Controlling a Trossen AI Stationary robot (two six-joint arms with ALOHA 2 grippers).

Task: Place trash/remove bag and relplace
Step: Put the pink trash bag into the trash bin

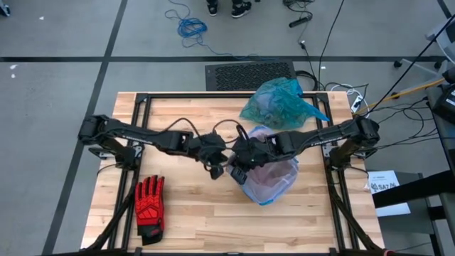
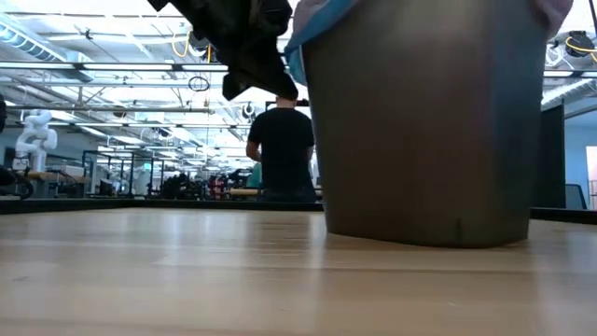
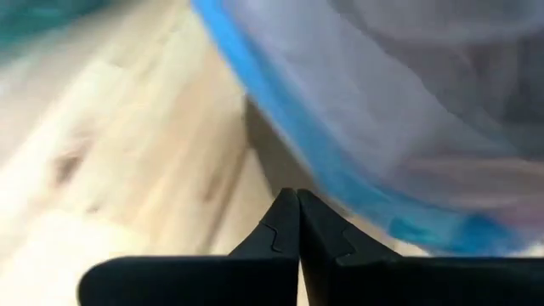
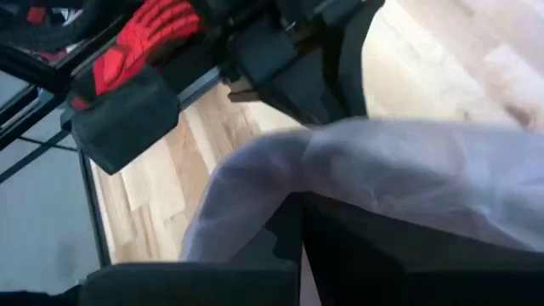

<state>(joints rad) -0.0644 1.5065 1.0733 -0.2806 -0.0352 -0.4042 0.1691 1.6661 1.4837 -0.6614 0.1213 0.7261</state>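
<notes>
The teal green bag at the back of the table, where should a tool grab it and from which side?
Probably the pointed tail of the teal green bag, which sticks out towards the right arm's side. It is a thin gathered strip, easier to pinch than the puffy crumpled body. Come from above; the bin stands close on the near side.

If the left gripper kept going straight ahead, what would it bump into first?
Probably the pale lilac see-through bag with the blue rim lining the grey bin; it fills the view just ahead of the shut left gripper, though depth is unclear.
</notes>
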